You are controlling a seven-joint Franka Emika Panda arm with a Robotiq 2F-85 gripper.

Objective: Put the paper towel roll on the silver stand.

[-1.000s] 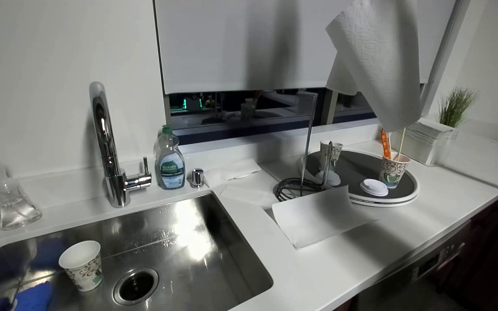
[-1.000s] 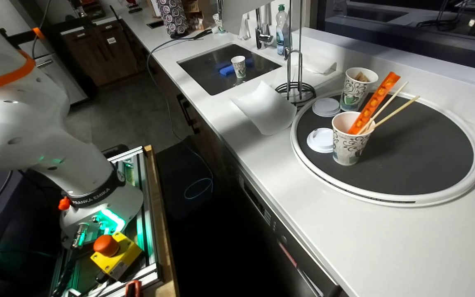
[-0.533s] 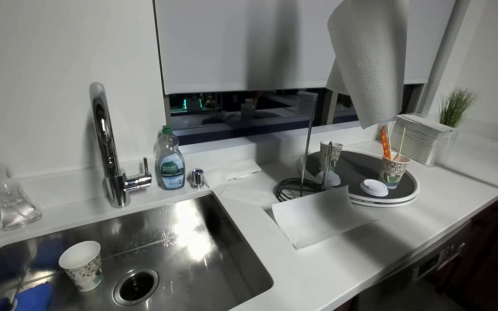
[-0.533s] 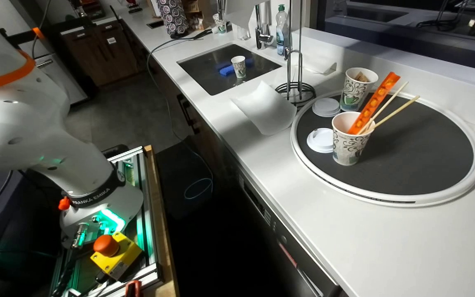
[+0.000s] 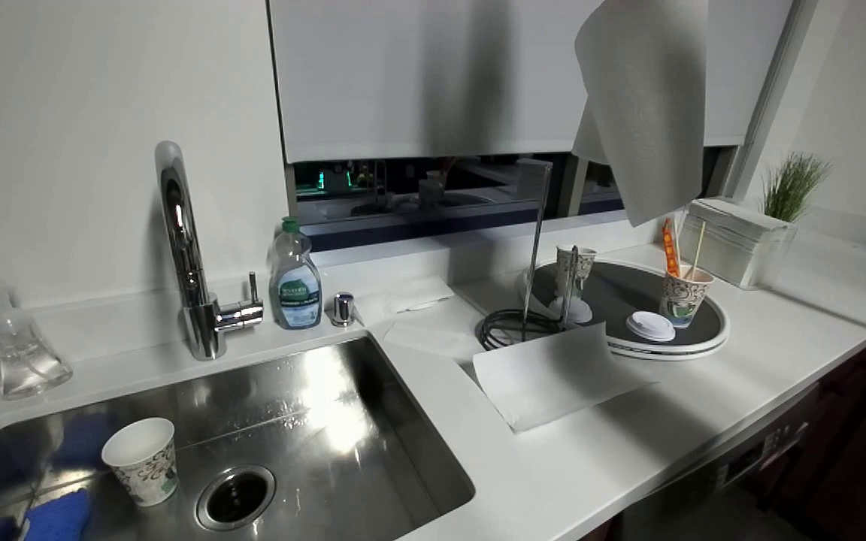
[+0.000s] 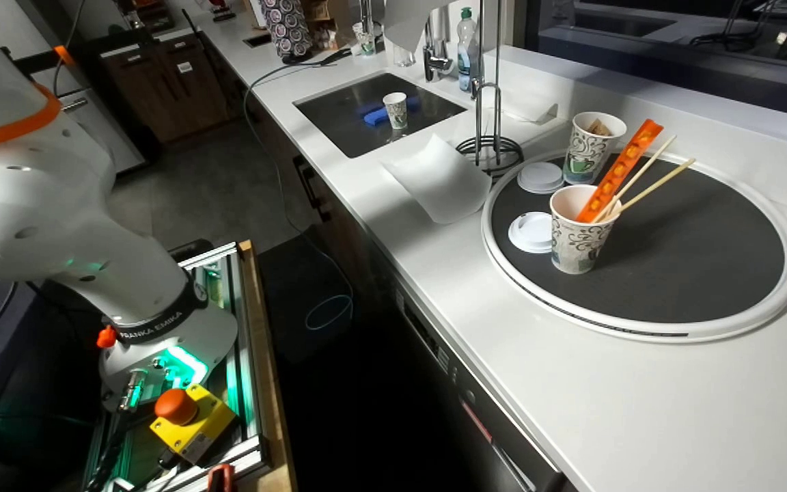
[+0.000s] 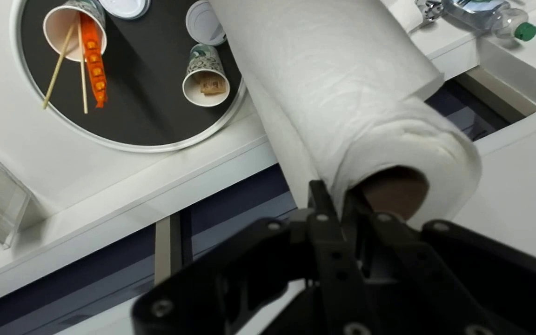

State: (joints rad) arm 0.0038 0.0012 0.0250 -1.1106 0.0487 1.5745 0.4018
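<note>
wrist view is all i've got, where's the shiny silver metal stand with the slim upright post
Observer: The shiny silver metal stand is on the white counter, between the rectangular steel sink and the round, white-rimmed dark tray.
Operator: anything lying right by it
Observer: Yes, a curled white paper sheet lies beside it in both exterior views; whether they touch I can't tell.
Operator: where's the far end of the big white paper towel roll, it runs off the top of my picture
Observer: In an exterior view its lower end hangs in the air, apart from the stand.
</note>
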